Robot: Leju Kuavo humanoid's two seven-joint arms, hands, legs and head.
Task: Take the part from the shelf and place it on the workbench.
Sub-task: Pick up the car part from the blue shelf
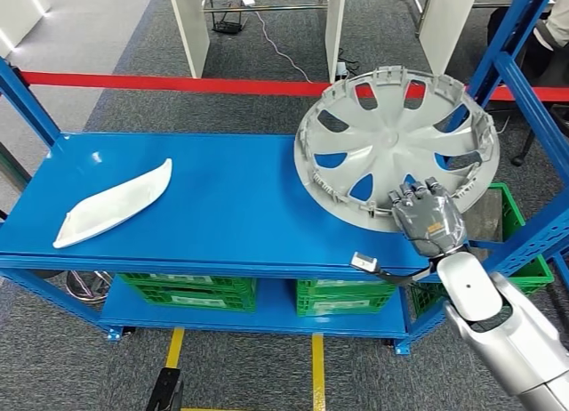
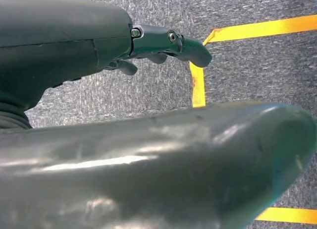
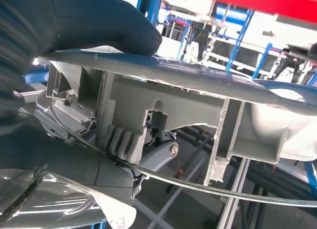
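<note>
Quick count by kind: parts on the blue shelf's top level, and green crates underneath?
Silver wheel covers: 1, the wheel cover, tilted, right hand gripping its rim
White trim pieces: 1, the trim piece, lying flat on the blue shelf
Green crates: at least 5, at
Total: at least 7

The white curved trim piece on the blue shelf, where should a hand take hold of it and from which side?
Grip the white trim piece across its narrow width near the middle, coming from above at the shelf's front edge. It lies flat, long and thin with tapering ends, so a mid-length hold would probably balance best.
</note>
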